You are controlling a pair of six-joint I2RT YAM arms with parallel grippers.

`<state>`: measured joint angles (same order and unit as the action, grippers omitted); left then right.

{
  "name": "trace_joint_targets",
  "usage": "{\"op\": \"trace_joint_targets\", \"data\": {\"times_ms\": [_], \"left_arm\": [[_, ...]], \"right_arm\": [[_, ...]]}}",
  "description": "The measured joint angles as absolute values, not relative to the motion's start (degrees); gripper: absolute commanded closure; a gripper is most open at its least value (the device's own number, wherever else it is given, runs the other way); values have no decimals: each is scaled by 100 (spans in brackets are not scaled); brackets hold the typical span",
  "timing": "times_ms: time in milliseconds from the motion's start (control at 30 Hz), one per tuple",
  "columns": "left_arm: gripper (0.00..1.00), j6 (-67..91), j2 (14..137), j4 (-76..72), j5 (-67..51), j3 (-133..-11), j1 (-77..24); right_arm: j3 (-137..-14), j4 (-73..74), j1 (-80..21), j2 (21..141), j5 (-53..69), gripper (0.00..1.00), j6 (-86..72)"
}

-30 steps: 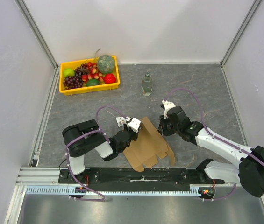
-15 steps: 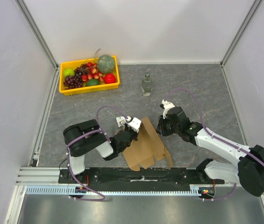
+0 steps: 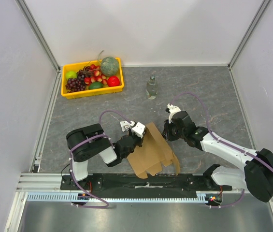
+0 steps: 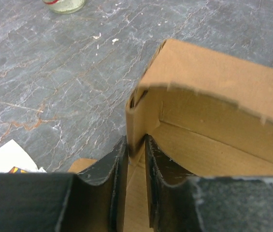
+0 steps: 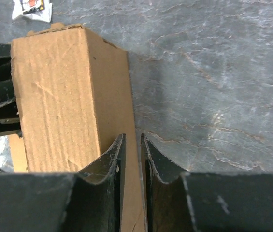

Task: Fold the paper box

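The half-folded paper box (image 3: pixel 150 152) is being held up near the middle of the near edge of the grey, marble-patterned worktop (image 3: pixel 208 92). One wall is being pinched by the left jaws and the right jaws are just beside the opposite panel. The far left corner is being occupied by a yellow fruit tray (image 3: pixel 92 93), with a bottle (image 3: pixel 151 87) nearer the far edge. The worktop is being enclosed by white walls (image 3: pixel 141 29).

One overhead view, two wrist close-ups.
The top camera looks down on the whole worktop (image 3: pixel 199 87), arm bases (image 3: pixel 80 169) at bottom; each wrist camera looks along its jaws, close on the paper box (image 3: pixel 150 150), probably from opposite sides.
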<state>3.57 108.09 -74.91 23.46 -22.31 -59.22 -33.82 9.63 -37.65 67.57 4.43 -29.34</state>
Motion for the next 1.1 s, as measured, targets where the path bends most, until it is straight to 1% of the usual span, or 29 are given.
{"op": "trace_joint_targets", "data": {"times_ms": [167, 367, 467, 767, 1100], "left_arm": [[65, 412, 10805, -7489, 2349, -2112, -5922], [65, 449, 10805, -7491, 2346, -2108, -5922], [65, 449, 10805, -7491, 2349, -2097, -5922], [66, 454, 10805, -7491, 2346, -2097, -5922], [68, 460, 10814, -7491, 2344, -2097, -5922]], "right_arm": [[-3607, 1074, -3769, 6781, -54, 74, -2742], [-4069, 878, -3769, 6923, -390, 74, -2477], [-4099, 646, -3769, 6938, -375, 76, -2410], [-3948, -176, -3771, 7035, 473, 79, -2425], [-3820, -585, -3776, 7185, 1031, 82, -2467]]}}
